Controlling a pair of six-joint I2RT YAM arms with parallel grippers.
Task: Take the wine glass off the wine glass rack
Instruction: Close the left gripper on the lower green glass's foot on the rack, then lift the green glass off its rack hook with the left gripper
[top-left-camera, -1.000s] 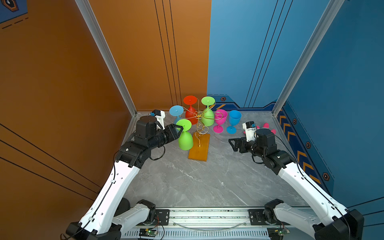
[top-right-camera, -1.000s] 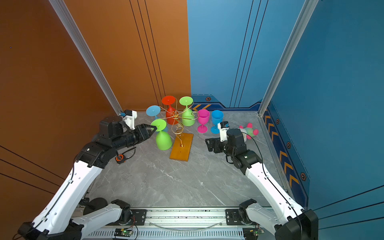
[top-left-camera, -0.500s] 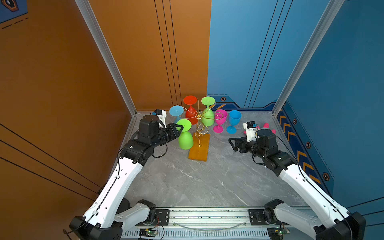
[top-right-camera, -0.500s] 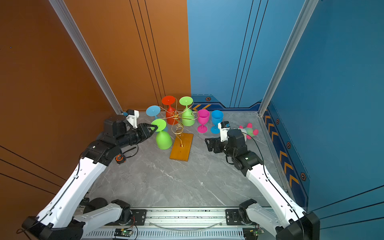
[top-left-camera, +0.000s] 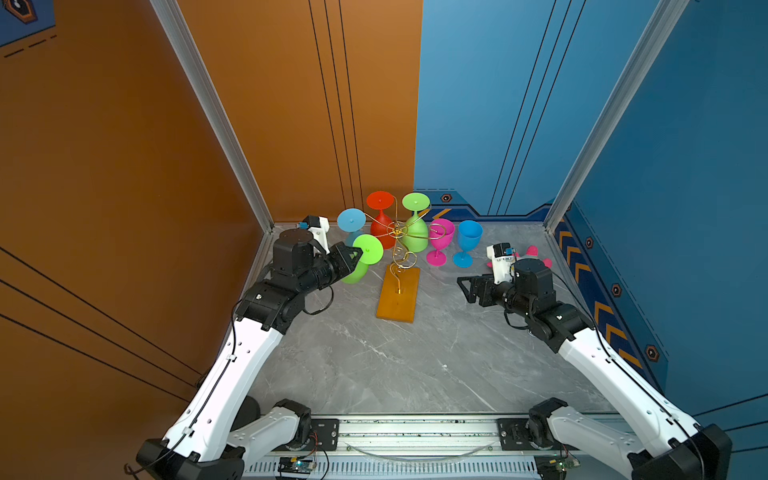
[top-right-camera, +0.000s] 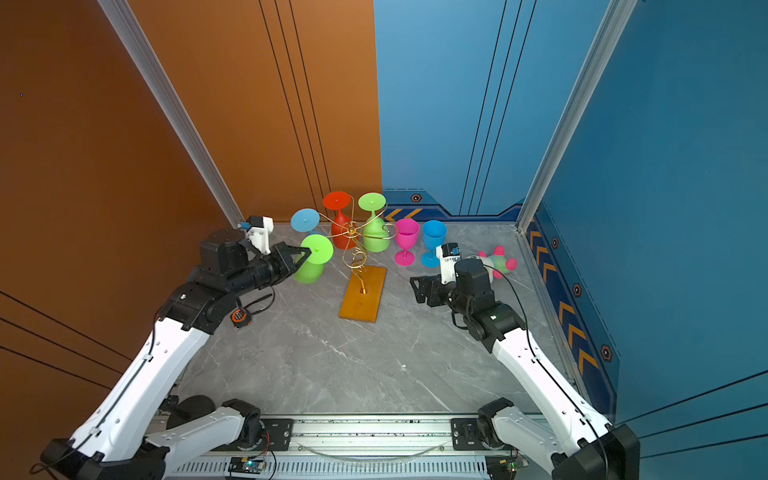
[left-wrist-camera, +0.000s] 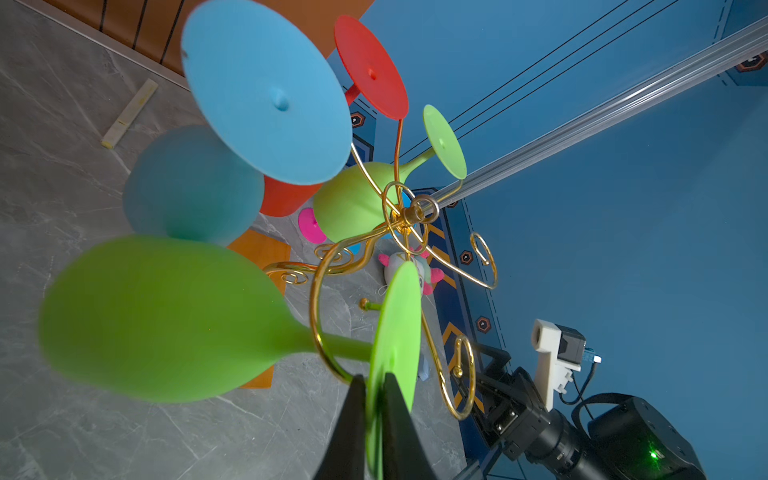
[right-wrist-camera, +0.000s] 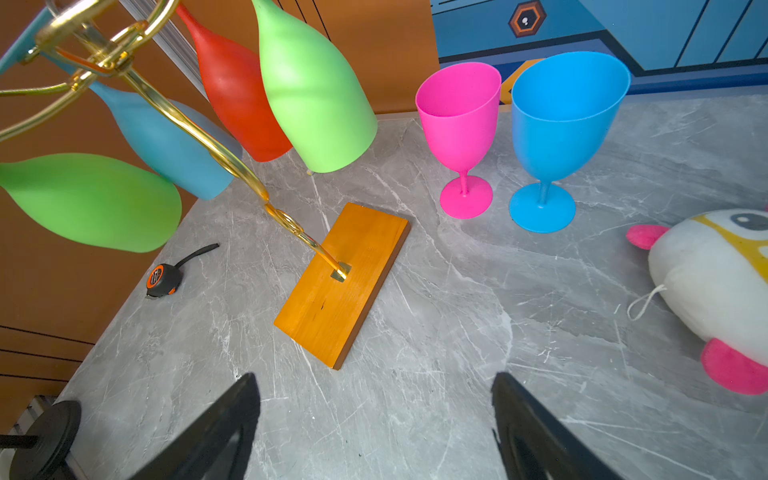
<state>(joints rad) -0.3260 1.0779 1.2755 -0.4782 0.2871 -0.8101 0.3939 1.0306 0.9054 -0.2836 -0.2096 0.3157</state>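
Note:
The wine glass rack (top-left-camera: 397, 297) is a gold wire stand on an orange-brown wooden base, also seen in the right wrist view (right-wrist-camera: 340, 282). Several glasses hang upside down from its scroll arms. The near-left one is a green wine glass (top-left-camera: 369, 249) (top-right-camera: 318, 248). My left gripper (top-left-camera: 356, 252) (left-wrist-camera: 375, 380) is shut on the rim of its round foot (left-wrist-camera: 395, 324). Its stem still lies in a gold scroll loop. My right gripper (top-left-camera: 465, 286) (right-wrist-camera: 374, 376) stands open and empty over the table, right of the rack base.
Light blue (top-left-camera: 351, 219), red (top-left-camera: 380, 201) and another green glass (top-left-camera: 415, 202) hang on the rack. A pink glass (top-left-camera: 440, 237) and a blue glass (top-left-camera: 468, 240) stand upright behind. A plush toy (top-right-camera: 496, 262) lies far right. A tape measure (top-right-camera: 239, 316) lies under my left arm.
My left gripper's jaws have closed onto the foot of the near green wine glass after reaching slightly forward. The right arm has not moved.

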